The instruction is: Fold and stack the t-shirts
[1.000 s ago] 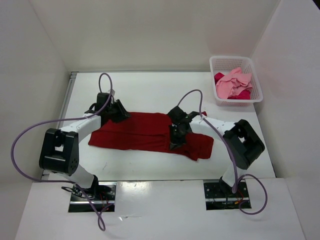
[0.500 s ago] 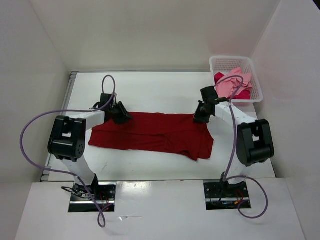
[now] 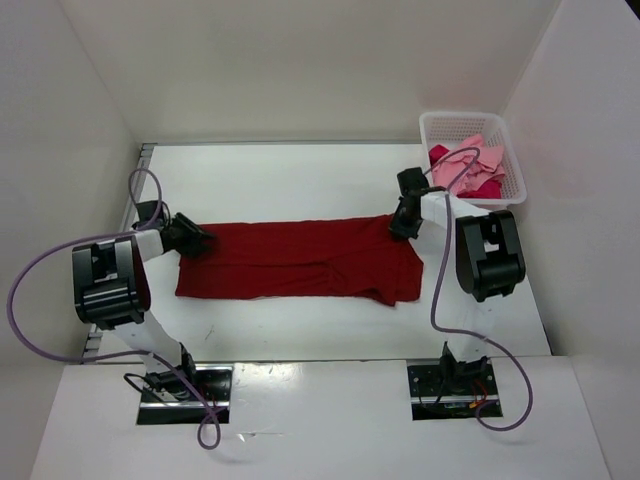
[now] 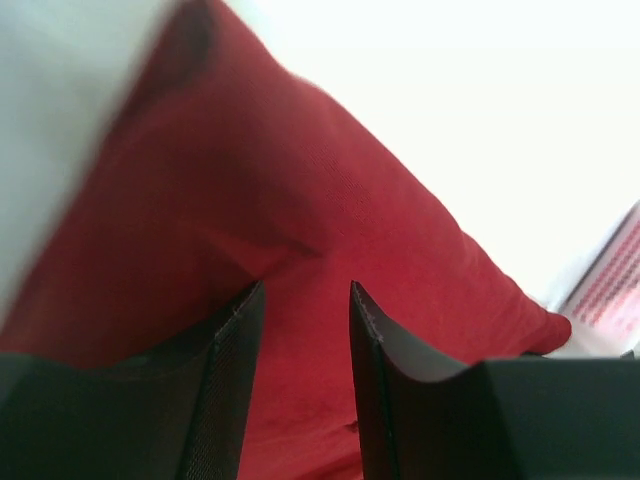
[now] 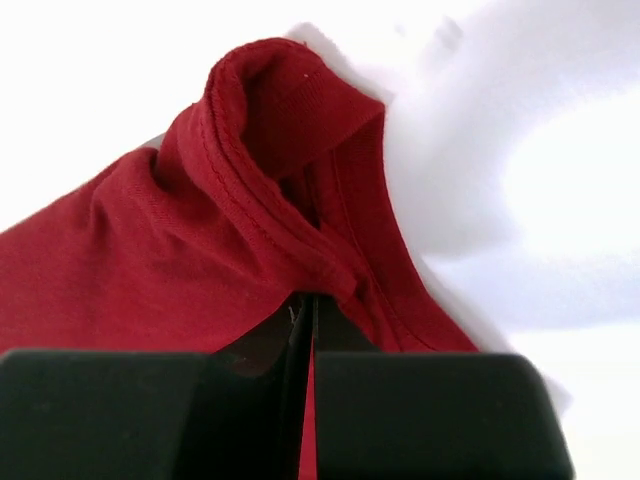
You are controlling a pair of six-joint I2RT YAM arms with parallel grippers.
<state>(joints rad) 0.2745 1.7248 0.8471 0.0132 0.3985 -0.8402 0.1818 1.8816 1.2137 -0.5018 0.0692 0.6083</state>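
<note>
Matt knit cloth dark red t-shirt (image 3: 300,262), white plastic mesh basket (image 3: 470,116), smooth table (image 3: 300,190)

Narrowly parted fingers (image 4: 228,400) hover over the blurred dark red shirt (image 4: 330,190).

A white basket on a white table, boxed in by pale walls.
The mesh basket (image 3: 480,203) sits at the far right corner of the table (image 3: 300,180), close to the right wall (image 3: 590,200) and a little short of the back wall (image 3: 300,70). A grey metal strip (image 3: 138,175) runs along the table's left edge, beside the left wall (image 3: 60,180). A white ledge (image 3: 320,420) spans the near side.
</note>
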